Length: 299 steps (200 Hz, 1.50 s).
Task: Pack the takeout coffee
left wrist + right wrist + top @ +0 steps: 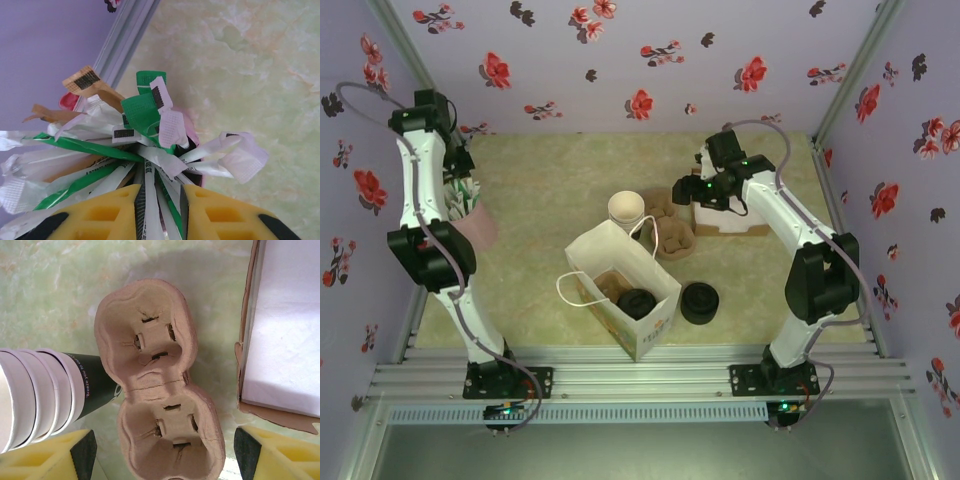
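Inside the paper bag (658,318) I see the takeout coffee (638,300), black lid up. My right gripper (165,447) hangs wide open and empty over the pulp carrier (155,340). My left gripper (159,200) is open narrowly over the wrapped packets (145,107).
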Each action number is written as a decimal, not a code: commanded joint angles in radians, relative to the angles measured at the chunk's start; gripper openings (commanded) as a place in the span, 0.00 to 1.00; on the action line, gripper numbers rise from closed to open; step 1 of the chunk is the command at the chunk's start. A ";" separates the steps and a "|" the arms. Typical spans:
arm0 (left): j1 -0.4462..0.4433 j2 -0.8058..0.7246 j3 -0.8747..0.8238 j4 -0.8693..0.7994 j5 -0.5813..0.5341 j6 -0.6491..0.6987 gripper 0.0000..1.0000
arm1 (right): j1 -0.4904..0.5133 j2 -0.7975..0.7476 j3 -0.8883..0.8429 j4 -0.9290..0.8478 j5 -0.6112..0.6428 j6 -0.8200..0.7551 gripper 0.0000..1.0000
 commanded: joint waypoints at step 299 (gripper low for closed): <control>-0.061 -0.170 0.144 -0.087 -0.130 0.004 0.00 | -0.004 -0.009 -0.005 0.002 -0.003 -0.015 0.75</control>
